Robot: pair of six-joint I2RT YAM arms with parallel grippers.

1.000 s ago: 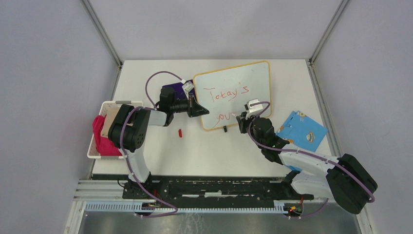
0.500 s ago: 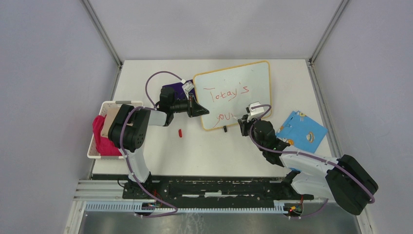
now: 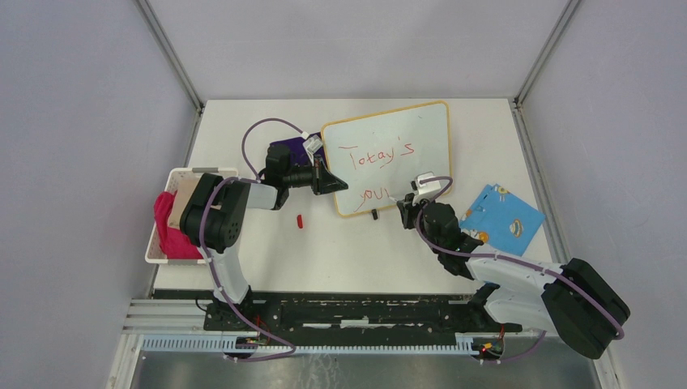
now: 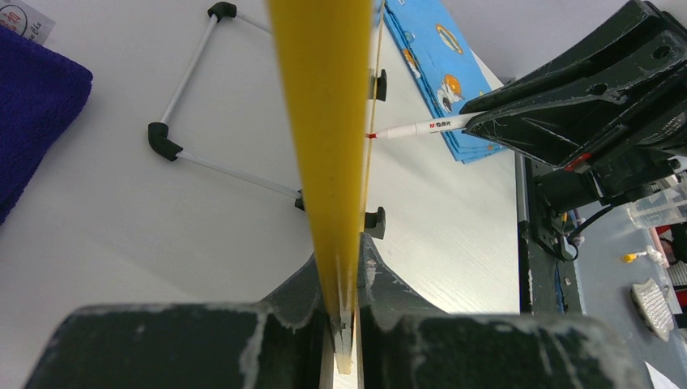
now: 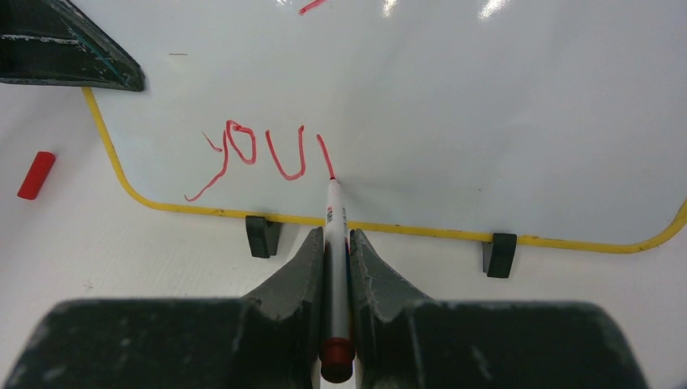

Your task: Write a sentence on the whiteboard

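Observation:
The whiteboard [image 3: 405, 134] stands tilted on two black feet, its yellow frame [image 4: 324, 121] seen edge-on in the left wrist view. My left gripper [image 3: 336, 185] [image 4: 347, 251] is shut on the board's left edge. My right gripper [image 3: 403, 204] [image 5: 330, 237] is shut on a white marker [image 5: 334, 235] [image 4: 425, 126] with a red tip. The tip touches the board at the foot of a short stroke. The sentence [image 3: 377, 156] reads "Totay's" above; below it "you" [image 5: 259, 154] and one stroke more.
A red marker cap [image 3: 300, 220] [image 5: 36, 174] lies on the table left of the board. A purple cloth [image 3: 288, 150] [image 4: 32, 113] lies behind the left gripper. A white basket [image 3: 154, 243] holds pink cloth at the left edge. A blue patterned sheet [image 3: 502, 217] lies right.
My right gripper has slid a little toward the near edge with the marker, leaving a short red downstroke after the "u". The left gripper and the board have not moved.

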